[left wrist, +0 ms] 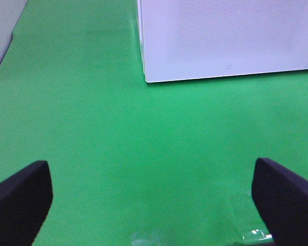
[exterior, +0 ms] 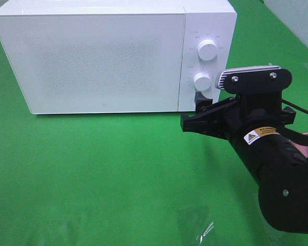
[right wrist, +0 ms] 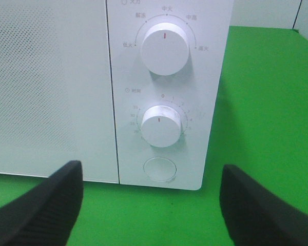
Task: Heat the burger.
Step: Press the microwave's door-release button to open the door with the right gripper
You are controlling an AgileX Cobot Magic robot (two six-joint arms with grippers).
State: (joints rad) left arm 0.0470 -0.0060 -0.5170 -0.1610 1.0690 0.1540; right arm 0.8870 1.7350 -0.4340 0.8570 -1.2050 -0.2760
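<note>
with the microwave (exterior: 92, 56) shut and the burger out of sight, perhaps inside, the right tool (exterior: 193, 111), open and empty, faces the timer dial (exterior: 202, 80) at centre right of the high view, heating seemingly not yet started; the left tool (left wrist: 151, 169) gapes empty over the counter (left wrist: 92, 128).

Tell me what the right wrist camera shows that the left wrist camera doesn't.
Right wrist only: the microwave panel's upper dial, lower dial and round button. Left wrist only: the microwave's lower corner and a clear plastic scrap. Both: the white microwave, the green mat, and an open tool: left tool, right tool.
</note>
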